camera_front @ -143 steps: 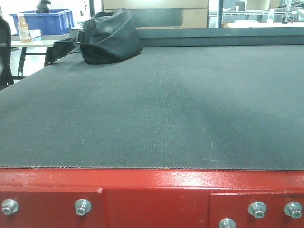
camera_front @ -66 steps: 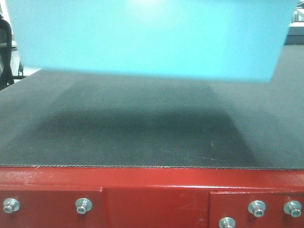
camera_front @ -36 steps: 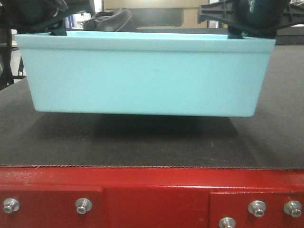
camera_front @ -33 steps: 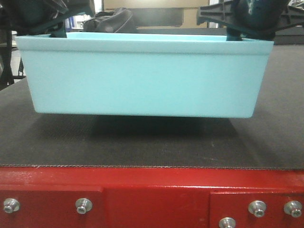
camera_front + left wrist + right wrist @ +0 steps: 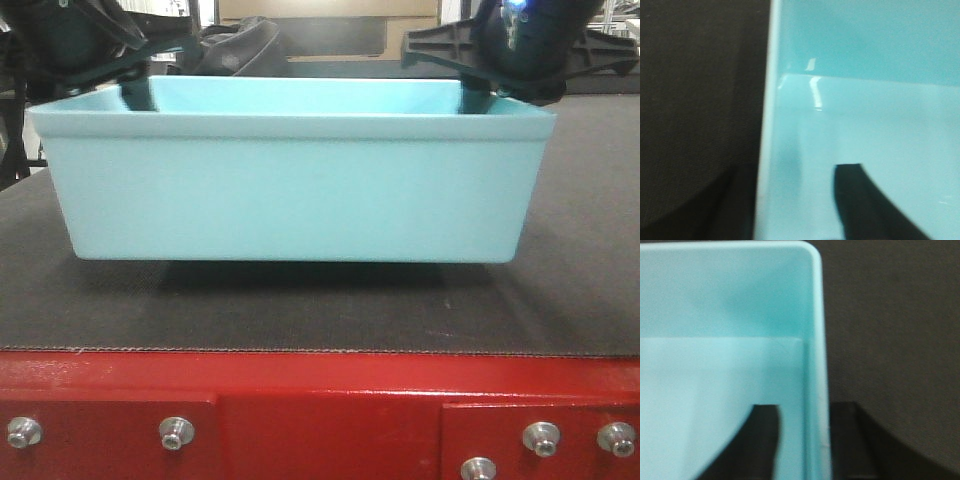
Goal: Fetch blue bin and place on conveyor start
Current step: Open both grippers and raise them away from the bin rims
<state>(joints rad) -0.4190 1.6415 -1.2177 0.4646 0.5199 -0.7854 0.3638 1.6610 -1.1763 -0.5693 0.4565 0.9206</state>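
The blue bin [image 5: 290,190] is seen level and open side up on the conveyor start [image 5: 580,290], near the belt's front edge and just behind the red frame [image 5: 320,400] with its silver bolts [image 5: 174,433]. Only a thin shadow is shown beneath it, so contact with the belt cannot be confirmed. The bin's right wall is pinched by the right gripper [image 5: 490,90] — in the right wrist view its fingers [image 5: 762,440] are set close on either side of that wall. The left gripper [image 5: 130,92] is placed at the left wall. One finger [image 5: 860,205] is seen inside the bin, apart from the wall, while the outer one is lost against the dark belt — whether it is clamped cannot be told.
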